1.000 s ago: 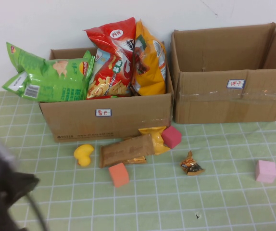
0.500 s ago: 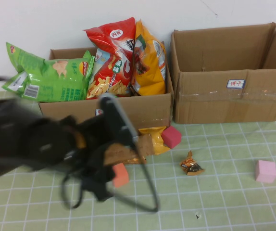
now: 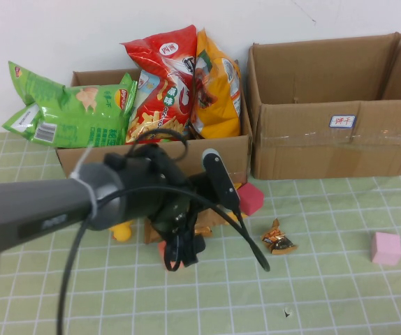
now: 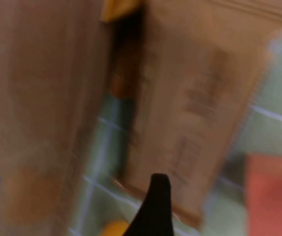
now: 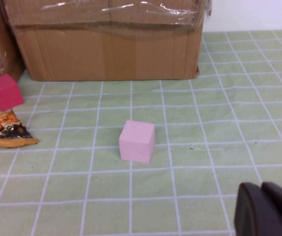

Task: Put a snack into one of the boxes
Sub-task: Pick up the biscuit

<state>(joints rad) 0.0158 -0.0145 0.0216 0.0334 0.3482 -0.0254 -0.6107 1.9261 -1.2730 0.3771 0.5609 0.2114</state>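
Observation:
A flat brown snack packet (image 4: 195, 98) lies on the green mat in front of the left box (image 3: 221, 157). In the high view only its edge (image 3: 213, 218) shows, because my left arm covers it. My left gripper (image 3: 179, 246) hangs low over that packet, between it and an orange block (image 4: 273, 191). A small wrapped candy (image 3: 277, 241) lies to the right. The left box holds green (image 3: 75, 112), red (image 3: 162, 87) and yellow (image 3: 218, 87) chip bags. The right box (image 3: 326, 146) looks empty. My right gripper (image 5: 266, 211) is shut, empty and well above the mat, outside the high view.
A magenta cube (image 3: 251, 198) sits beside the packet. A pink cube (image 3: 385, 248) sits at the far right and also shows in the right wrist view (image 5: 137, 141). A yellow toy (image 3: 121, 230) lies left of my left gripper. A wall stands behind both boxes.
My left arm has swung in from the left front edge and now reaches over the brown packet. The objects on the mat have not moved.

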